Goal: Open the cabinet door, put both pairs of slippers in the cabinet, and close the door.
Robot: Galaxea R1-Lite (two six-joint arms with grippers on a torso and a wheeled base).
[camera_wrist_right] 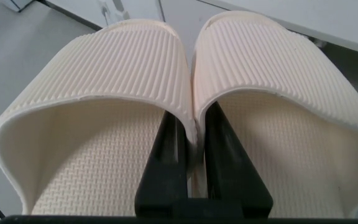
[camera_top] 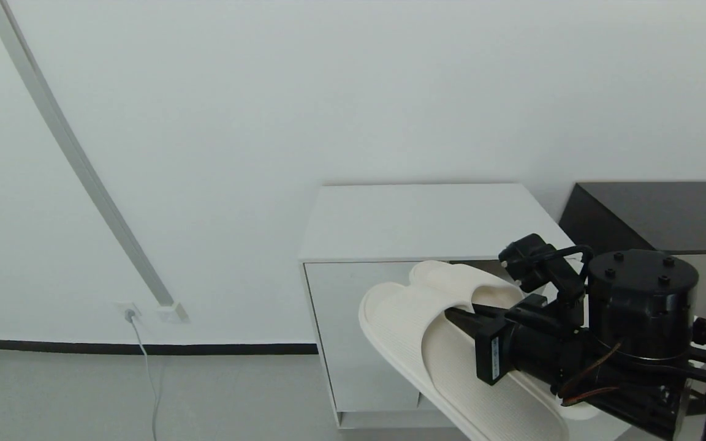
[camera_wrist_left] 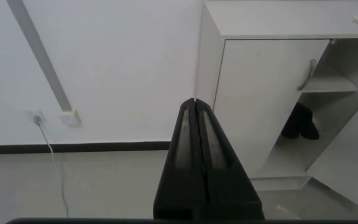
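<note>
A pair of cream ribbed slippers (camera_top: pixel 414 331) hangs in front of the white cabinet (camera_top: pixel 414 220), held side by side. My right gripper (camera_top: pixel 460 315) is shut on the slippers (camera_wrist_right: pixel 129 68), its fingers (camera_wrist_right: pixel 219 140) pinching the two inner strap walls together. In the left wrist view the cabinet (camera_wrist_left: pixel 260 25) shows a closed left door (camera_wrist_left: pixel 263 106) with a handle (camera_wrist_left: pixel 307 74), while its right half stands open with a shelf (camera_wrist_left: pixel 328 86). A dark pair of slippers (camera_wrist_left: pixel 300 121) sits inside on the bottom. My left gripper (camera_wrist_left: pixel 195 106) is shut and empty, out from the cabinet's left corner.
A dark cabinet (camera_top: pixel 659 214) stands to the right of the white one. On the wall to the left are a slanted cable duct (camera_top: pixel 77 159) and a socket with a cord (camera_top: pixel 144 355). Grey floor lies open to the left.
</note>
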